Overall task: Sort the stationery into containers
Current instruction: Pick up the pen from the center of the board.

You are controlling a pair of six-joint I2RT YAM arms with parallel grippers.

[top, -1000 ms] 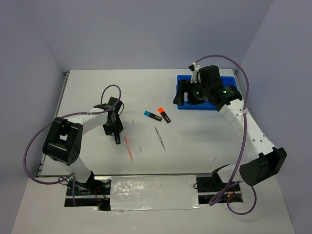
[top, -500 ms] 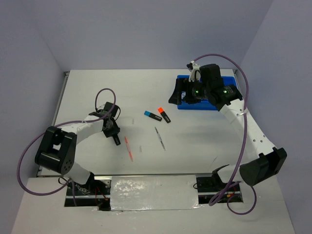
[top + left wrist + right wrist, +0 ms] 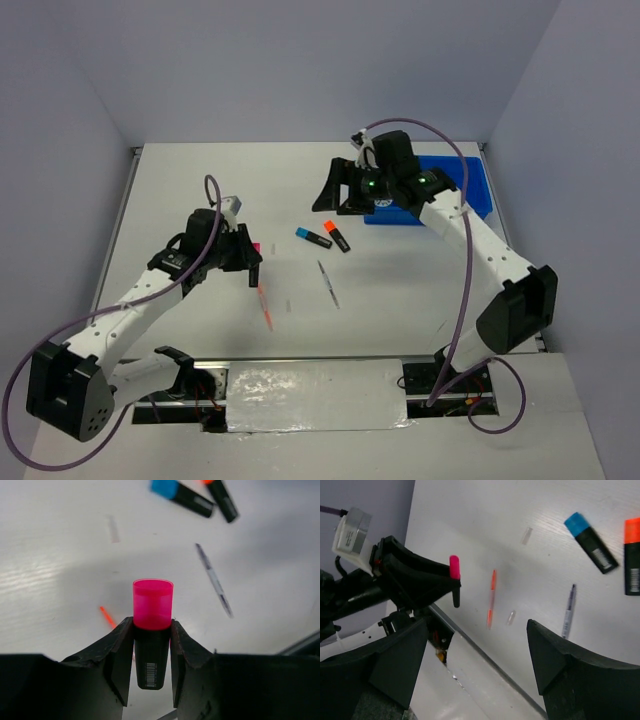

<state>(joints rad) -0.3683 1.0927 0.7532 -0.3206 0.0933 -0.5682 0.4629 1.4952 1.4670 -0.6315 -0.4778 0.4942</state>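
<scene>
My left gripper (image 3: 252, 262) is shut on a black highlighter with a pink cap (image 3: 152, 630) and holds it above the table, cap pointing away from the wrist. My right gripper (image 3: 335, 195) is open and empty, hovering left of the bright-blue tray (image 3: 468, 186). The blue-capped highlighter (image 3: 313, 237) and orange-capped highlighter (image 3: 337, 235) lie side by side mid-table. A grey pen (image 3: 328, 284) and an orange pen (image 3: 264, 305) lie nearer the front. The left gripper with the pink cap (image 3: 454, 567) also shows in the right wrist view. No tape discs are visible.
Small clear pieces lie on the table (image 3: 526, 535) (image 3: 510, 617). A taped silvery strip (image 3: 315, 395) runs along the near edge between the arm bases. The right arm covers part of the tray. Walls close in the left, back and right.
My left arm has risen off the table and swung right with the pink-capped highlighter. My right gripper has moved left, from over the tray out toward the table's middle.
</scene>
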